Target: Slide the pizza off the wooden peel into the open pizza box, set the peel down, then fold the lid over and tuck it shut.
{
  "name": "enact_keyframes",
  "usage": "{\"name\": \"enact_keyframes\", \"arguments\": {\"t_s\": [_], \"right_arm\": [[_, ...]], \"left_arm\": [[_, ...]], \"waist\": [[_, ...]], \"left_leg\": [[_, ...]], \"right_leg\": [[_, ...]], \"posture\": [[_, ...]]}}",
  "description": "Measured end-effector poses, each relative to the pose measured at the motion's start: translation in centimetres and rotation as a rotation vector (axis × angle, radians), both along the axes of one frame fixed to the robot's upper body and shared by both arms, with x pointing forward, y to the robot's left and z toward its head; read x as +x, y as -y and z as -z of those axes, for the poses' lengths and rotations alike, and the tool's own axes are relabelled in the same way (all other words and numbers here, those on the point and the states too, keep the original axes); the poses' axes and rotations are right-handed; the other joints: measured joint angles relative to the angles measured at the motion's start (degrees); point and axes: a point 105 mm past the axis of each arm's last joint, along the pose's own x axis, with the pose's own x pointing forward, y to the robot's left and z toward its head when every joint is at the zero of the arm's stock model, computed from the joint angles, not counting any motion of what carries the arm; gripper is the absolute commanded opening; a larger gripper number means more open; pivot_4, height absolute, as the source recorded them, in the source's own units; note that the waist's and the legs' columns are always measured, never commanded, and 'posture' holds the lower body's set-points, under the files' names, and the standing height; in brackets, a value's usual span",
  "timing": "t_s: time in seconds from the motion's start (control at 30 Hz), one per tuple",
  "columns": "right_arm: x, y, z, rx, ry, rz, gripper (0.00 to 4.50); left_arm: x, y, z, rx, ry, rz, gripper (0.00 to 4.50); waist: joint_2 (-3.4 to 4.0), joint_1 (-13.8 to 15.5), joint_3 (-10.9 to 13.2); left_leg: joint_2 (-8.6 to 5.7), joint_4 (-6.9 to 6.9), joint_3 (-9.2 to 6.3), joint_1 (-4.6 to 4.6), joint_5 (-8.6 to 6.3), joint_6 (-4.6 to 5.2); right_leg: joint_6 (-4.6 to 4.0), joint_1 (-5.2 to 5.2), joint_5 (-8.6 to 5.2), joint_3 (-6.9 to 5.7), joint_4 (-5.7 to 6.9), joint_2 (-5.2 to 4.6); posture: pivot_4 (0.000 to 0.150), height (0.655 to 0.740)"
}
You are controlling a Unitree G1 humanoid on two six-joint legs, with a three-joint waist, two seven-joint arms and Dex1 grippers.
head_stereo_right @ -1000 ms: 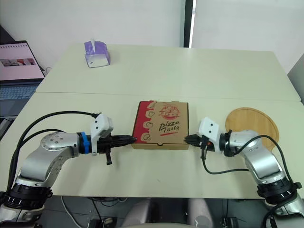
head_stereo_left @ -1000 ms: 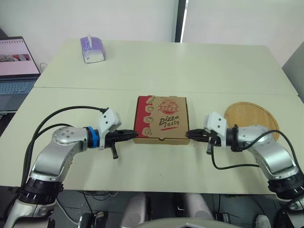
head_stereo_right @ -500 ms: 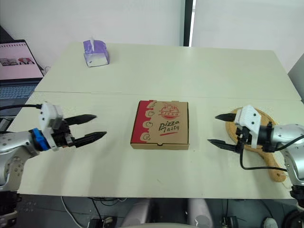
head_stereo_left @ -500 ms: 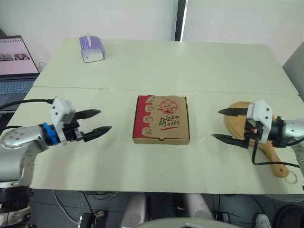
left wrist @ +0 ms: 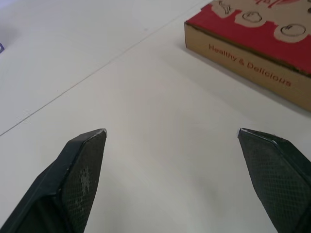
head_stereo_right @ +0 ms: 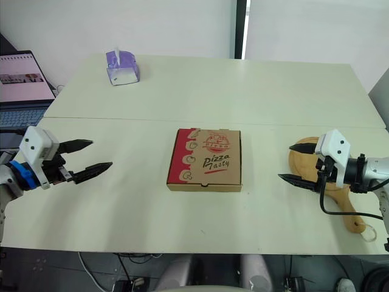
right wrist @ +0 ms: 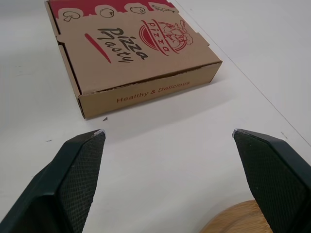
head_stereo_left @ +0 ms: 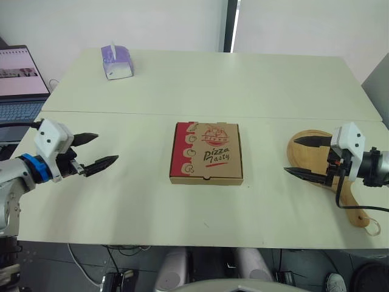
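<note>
Your left gripper [head_stereo_left: 107, 146] and right gripper [head_stereo_left: 290, 156] both gape wide and empty, fingertips aimed at the closed pizza box [head_stereo_left: 206, 152] between them. The wooden peel [head_stereo_left: 316, 149] lies flat under the right fingers, its handle running back behind the fingertips.

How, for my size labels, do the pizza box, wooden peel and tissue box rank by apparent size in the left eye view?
1. pizza box, clearly largest.
2. wooden peel, partly covered by the right gripper.
3. tissue box, smallest, though it sits farthest from the camera.
</note>
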Motion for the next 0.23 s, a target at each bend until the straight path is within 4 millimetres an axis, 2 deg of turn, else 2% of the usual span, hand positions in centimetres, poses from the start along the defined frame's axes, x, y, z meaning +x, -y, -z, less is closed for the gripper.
{"name": "enact_keyframes", "arguments": {"t_s": [0.23], "right_arm": [[0.09, -0.14, -0.28, 0.008, 0.008, 0.001, 4.50]], "left_arm": [[0.03, -0.18, 0.16, 0.008, 0.001, -0.018, 4.47]], "waist": [[0.00, 0.00, 0.01]], "left_leg": [[0.01, 0.00, 0.00, 0.00, 0.00, 0.00]], "right_leg": [[0.00, -0.01, 0.00, 0.00, 0.00, 0.00]], "posture": [[0.150, 0.7400]]}}
